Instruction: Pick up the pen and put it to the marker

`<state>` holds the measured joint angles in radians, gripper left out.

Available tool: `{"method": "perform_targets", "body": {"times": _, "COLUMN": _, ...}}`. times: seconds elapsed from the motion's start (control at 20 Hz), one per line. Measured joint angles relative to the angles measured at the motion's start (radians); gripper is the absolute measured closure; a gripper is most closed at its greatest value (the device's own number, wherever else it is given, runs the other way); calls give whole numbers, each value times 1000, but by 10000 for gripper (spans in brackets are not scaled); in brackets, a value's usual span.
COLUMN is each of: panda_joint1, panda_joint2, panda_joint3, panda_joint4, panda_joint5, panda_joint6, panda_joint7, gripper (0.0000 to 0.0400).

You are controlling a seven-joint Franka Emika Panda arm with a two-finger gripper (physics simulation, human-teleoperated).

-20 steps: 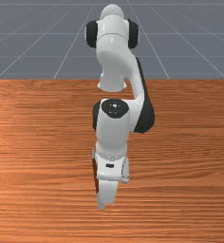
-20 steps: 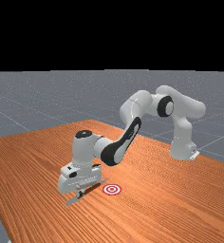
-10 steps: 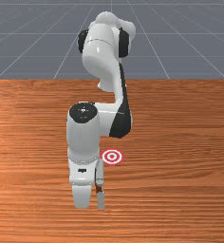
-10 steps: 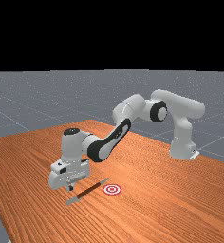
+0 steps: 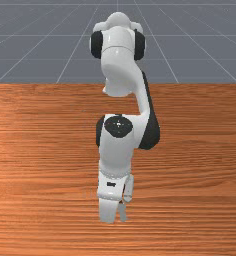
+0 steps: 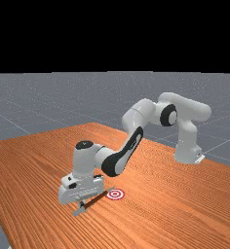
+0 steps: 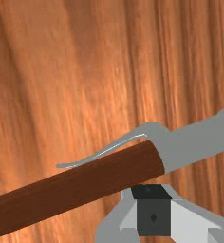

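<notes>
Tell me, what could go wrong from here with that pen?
The claw is very close to the pen, so a small sideways slip might nudge or roll it. The claw is also near one end of the pen, so a lift from there could let the other end droop or swing. That other end is near the marker, so a swing might spoil the placing.

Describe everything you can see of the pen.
The pen has a dark brown, woodlike barrel, grey ends and a bent grey clip along one side. In the far view it runs slantwise past the tool, one end beside the red-and-white target. I can't tell whether it is gripped.
</notes>
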<state>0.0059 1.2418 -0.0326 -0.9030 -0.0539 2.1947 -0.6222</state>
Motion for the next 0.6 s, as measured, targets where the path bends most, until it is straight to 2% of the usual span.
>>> {"method": "perform_targets", "body": {"times": 0.1, "panda_joint1": 22, "panda_joint2": -6, "panda_joint3": 16, "panda_joint4": -12, "panda_joint5": -12, "panda_joint6": 11, "panda_joint7": -47, "gripper": 400}}
{"method": "perform_targets", "body": {"times": 0.15, "panda_joint1": 33, "panda_joint2": -50, "panda_joint3": 10, "panda_joint4": -98, "panda_joint5": -32, "panda_joint6": 54, "panda_joint7": -69, "gripper": 400}}
{"method": "perform_targets", "body": {"times": 0.2, "panda_joint1": 30, "panda_joint2": -111, "panda_joint3": 16, "panda_joint4": -216, "panda_joint5": -19, "panda_joint6": 110, "panda_joint7": -49, "gripper": 399}}
{"method": "perform_targets", "body": {"times": 0.25, "panda_joint1": 26, "panda_joint2": -157, "panda_joint3": 24, "panda_joint4": -290, "panda_joint5": -22, "panda_joint6": 85, "panda_joint7": -77, "gripper": 399}}
{"method": "perform_targets", "body": {"times": 0.3, "panda_joint1": 28, "panda_joint2": -218, "panda_joint3": 22, "panda_joint4": -407, "panda_joint5": -25, "panda_joint6": 138, "panda_joint7": -72, "gripper": 400}}
{"method": "perform_targets", "body": {"times": 0.35, "panda_joint1": 29, "panda_joint2": -265, "panda_joint3": 22, "panda_joint4": -492, "panda_joint5": -26, "panda_joint6": 147, "panda_joint7": -70, "gripper": 400}}
{"method": "perform_targets", "body": {"times": 0.4, "panda_joint1": 51, "panda_joint2": -338, "panda_joint3": -6, "panda_joint4": -651, "panda_joint5": -17, "panda_joint6": 301, "panda_joint7": 26, "gripper": 400}}
{"method": "perform_targets", "body": {"times": 0.6, "panda_joint1": 52, "panda_joint2": -406, "panda_joint3": 5, "panda_joint4": -785, "panda_joint5": -38, "panda_joint6": 372, "panda_joint7": -17, "gripper": 400}}
